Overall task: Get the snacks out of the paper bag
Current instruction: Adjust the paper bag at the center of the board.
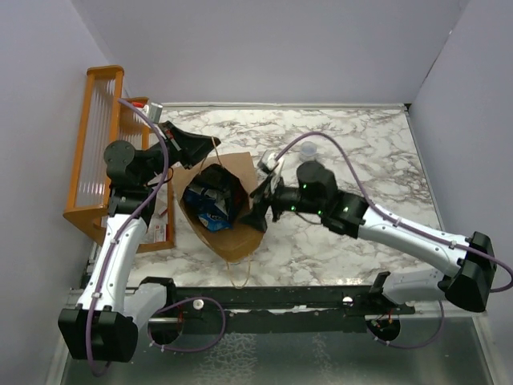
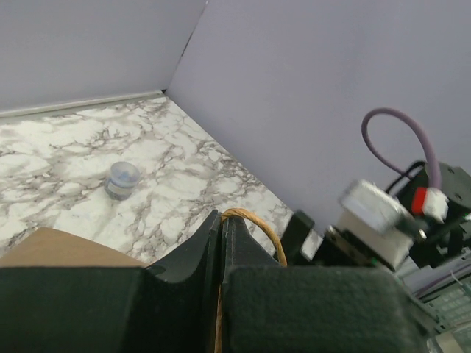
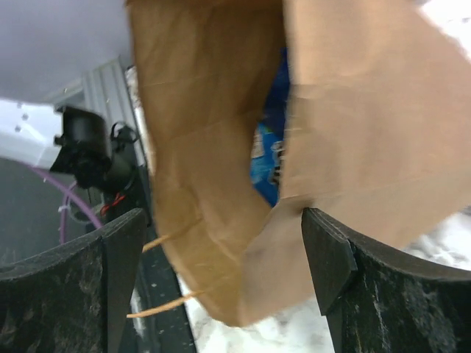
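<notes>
The brown paper bag [image 1: 233, 234] lies tilted on the marble table with its mouth open upward. Blue snacks [image 1: 214, 201] show inside it. My left gripper [image 1: 210, 146] is at the bag's far rim, shut on the thin twisted handle [image 2: 259, 228], which loops out over its tips [image 2: 222, 220]. My right gripper [image 1: 259, 215] is at the bag's right rim. In the right wrist view its jaws [image 3: 221, 228] stand open astride the bag's folded corner [image 3: 243, 243], the right finger touching the paper. A blue snack [image 3: 265, 158] peeks through the bag's mouth there.
An orange wooden rack [image 1: 94, 152] stands at the left edge, with the red cable plug on my left arm beside it. A small clear cup [image 1: 309, 150] sits behind the right arm, also seen as the cup [image 2: 121, 179] in the left wrist view. Purple walls close off three sides.
</notes>
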Robot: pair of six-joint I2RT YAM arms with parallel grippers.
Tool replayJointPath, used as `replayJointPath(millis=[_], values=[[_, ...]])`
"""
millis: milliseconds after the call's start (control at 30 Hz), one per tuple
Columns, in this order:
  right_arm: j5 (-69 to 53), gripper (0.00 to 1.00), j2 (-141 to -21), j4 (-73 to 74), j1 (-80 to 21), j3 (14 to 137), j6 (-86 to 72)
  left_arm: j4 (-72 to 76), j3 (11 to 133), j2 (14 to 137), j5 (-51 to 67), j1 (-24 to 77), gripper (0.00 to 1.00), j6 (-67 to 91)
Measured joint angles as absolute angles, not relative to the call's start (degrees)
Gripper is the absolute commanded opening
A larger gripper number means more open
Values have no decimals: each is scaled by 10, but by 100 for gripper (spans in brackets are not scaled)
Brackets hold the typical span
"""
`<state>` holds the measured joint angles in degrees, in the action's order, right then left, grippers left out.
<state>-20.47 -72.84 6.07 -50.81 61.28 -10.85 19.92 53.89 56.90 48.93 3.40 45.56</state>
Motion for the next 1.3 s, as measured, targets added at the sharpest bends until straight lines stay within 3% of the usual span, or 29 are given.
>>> replayJointPath(millis=[200,333,533,867,1067,1300], values=[[-90,80,-726,36,-623,586,-109,199,530,564,488,52,0,451],[-38,84,-717,19,-631,586,-103,198,523,557,484,61,0,442],[86,98,-700,28,-634,588,-95,201,508,554,468,93,0,441],[335,100,-724,100,-613,576,-147,207,493,554,424,180,0,444],[332,100,-699,101,-499,534,-160,207,489,554,396,215,0,442],[265,99,-694,95,-491,526,-116,210,475,557,376,224,0,446]])
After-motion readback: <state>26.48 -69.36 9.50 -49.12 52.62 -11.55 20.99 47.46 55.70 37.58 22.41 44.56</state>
